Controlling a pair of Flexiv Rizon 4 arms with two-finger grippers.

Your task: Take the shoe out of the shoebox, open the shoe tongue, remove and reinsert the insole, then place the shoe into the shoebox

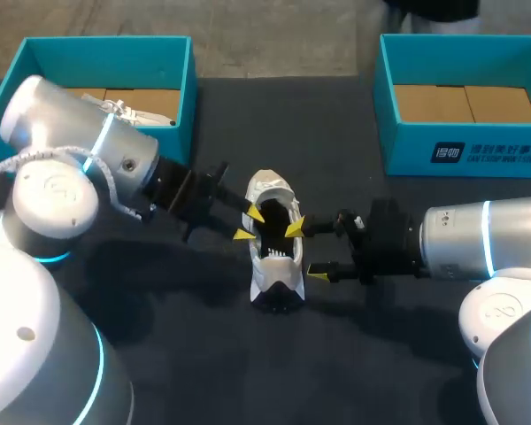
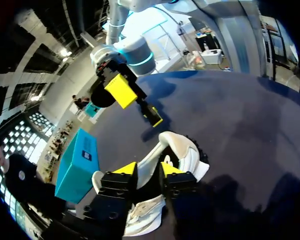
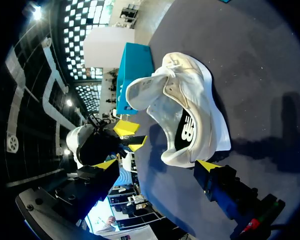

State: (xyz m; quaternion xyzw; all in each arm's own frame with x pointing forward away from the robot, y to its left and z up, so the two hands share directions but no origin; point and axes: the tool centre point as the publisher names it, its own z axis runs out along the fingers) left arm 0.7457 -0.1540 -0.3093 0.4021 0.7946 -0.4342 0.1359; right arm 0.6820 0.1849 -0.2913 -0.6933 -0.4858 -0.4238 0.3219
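A white shoe [image 1: 274,190] lies on the dark table between my two arms, its opening up and a black insole showing inside [image 3: 186,131]. My left gripper [image 1: 249,223] is at the shoe's left side; in the left wrist view its fingers [image 2: 124,169] pinch the white side wall of the shoe [image 2: 185,150] from both sides. My right gripper [image 1: 306,252] stands wide open at the shoe's right side. One of its tips is by the rim and the other hangs off beside the shoe. It holds nothing.
A teal shoebox [image 1: 35,53] stands at the back left with another white shoe [image 1: 133,111] in it. A second teal shoebox [image 1: 460,150] stands at the back right, showing only its cardboard floor.
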